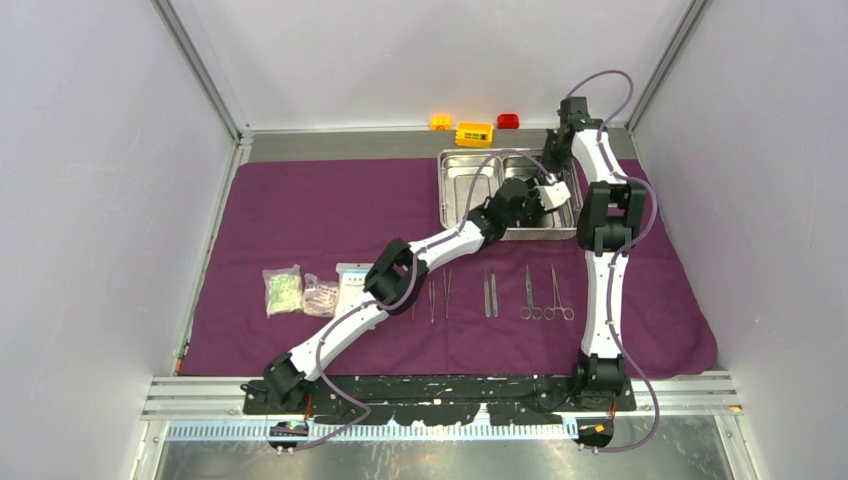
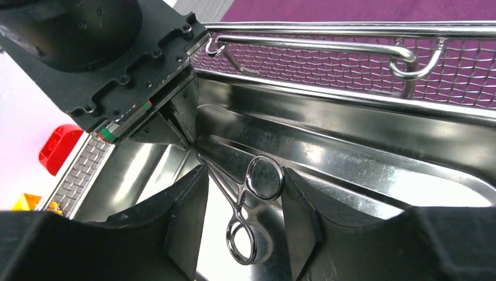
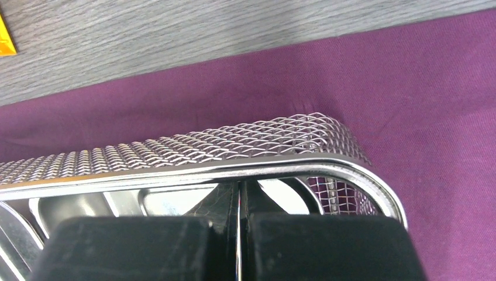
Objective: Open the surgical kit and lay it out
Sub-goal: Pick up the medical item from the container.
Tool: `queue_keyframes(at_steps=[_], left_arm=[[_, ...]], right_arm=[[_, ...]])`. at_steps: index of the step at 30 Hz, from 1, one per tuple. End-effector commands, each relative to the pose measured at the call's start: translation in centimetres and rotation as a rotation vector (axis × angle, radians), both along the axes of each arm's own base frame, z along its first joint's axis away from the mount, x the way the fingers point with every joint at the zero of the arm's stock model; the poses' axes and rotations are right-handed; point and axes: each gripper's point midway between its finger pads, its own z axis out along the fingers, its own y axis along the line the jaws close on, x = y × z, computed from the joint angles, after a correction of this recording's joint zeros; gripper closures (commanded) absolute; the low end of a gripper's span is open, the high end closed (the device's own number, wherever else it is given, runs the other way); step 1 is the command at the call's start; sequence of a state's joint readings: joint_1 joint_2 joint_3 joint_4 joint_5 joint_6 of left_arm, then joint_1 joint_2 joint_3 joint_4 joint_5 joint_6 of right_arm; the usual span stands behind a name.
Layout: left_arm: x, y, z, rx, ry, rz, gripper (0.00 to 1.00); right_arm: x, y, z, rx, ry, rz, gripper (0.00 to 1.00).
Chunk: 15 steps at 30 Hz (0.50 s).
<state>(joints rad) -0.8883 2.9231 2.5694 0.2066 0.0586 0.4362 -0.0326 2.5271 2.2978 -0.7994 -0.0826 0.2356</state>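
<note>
The steel tray (image 1: 443, 190) sits at the back of the dark-purple cloth (image 1: 300, 210). Both grippers are over its right compartment. My right gripper (image 3: 240, 205) is shut on the thin tip of a steel clamp (image 3: 240, 240); it also shows in the left wrist view (image 2: 181, 126). My left gripper (image 2: 244, 202) is open, with the clamp's (image 2: 233, 196) ring handles between its fingers (image 2: 193, 205), not gripped. Tweezers (image 1: 432, 298), more tweezers (image 1: 490, 295), and two ring-handled instruments (image 1: 543, 295) lie in a row on the cloth. Three clear packets (image 1: 283, 290) lie to their left.
A wire-mesh basket (image 2: 351, 64) with a handle lines the tray's side wall (image 2: 351, 152). Orange (image 1: 441, 122), yellow (image 1: 474, 133) and red (image 1: 508, 121) toy bricks sit behind the tray. White walls enclose the table on three sides.
</note>
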Motion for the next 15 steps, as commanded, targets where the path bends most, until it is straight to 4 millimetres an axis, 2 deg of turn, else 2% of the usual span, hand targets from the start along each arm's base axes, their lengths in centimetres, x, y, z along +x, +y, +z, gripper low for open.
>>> queue_keyframes(at_steps=[1, 6, 7, 8, 9, 15], left_arm=[[0.18, -0.69, 1.16, -0.016, -0.103, -0.029, 0.51], [0.03, -0.79, 0.88, 0.008, -0.137, -0.053, 0.55], [0.03, -0.77, 0.79, 0.017, -0.146, -0.056, 0.59], [0.19, -0.63, 0.88, 0.016, -0.154, -0.043, 0.84], [0.46, -0.45, 1.00, 0.006, -0.168, -0.022, 0.98], [0.64, -0.32, 1.15, 0.012, -0.196, -0.015, 1.00]], right_arm=[[-2.26, -0.57, -1.09, -0.024, 0.102, 0.009, 1.00], [-2.30, -0.53, -1.21, -0.021, 0.109, 0.010, 1.00], [-2.27, -0.53, -1.15, -0.021, 0.107, 0.010, 1.00], [-2.29, -0.54, -1.09, -0.022, 0.108, 0.011, 1.00], [-2.28, -0.55, -1.13, -0.023, 0.108, 0.011, 1.00], [-2.22, -0.54, -1.03, -0.022, 0.105, 0.011, 1.00]])
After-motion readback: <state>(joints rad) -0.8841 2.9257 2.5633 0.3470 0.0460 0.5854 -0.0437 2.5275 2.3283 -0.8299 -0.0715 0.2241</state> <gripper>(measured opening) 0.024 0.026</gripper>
